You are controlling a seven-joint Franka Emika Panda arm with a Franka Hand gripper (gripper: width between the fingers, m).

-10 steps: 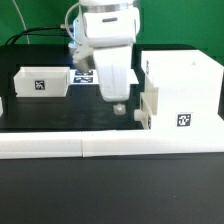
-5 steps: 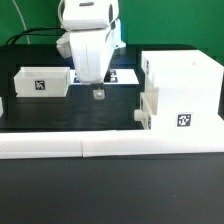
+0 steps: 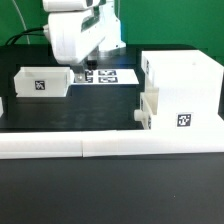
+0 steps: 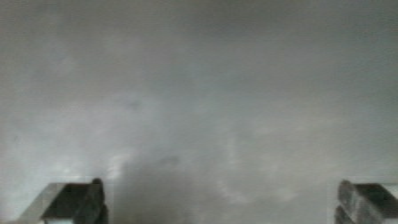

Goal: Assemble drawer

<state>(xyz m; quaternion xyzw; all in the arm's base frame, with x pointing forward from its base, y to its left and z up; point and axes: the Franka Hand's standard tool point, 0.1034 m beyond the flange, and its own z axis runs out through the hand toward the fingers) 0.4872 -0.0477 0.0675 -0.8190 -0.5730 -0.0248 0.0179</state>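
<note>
The white drawer housing (image 3: 186,88) stands at the exterior view's right. One tray (image 3: 148,110) sits in its lower slot, its knob (image 3: 137,115) pointing toward the exterior view's left. A second, loose tray (image 3: 42,82) with a square tag lies at the left on the black table. My gripper (image 3: 84,68) hangs just right of that loose tray, above the table and touching nothing. In the wrist view the two fingertips (image 4: 71,202) stand far apart. The gripper (image 4: 221,205) is open and empty, with only blurred grey between the fingers.
The marker board (image 3: 110,76) lies behind the gripper. A long low white barrier wall (image 3: 110,147) runs along the table's front edge. A white piece (image 3: 2,105) shows at the far left edge. Cables lie at the back left.
The arm has moved from the tray in the housing to the exterior view's left and back, ending beside the loose tray. The parts have not moved.
</note>
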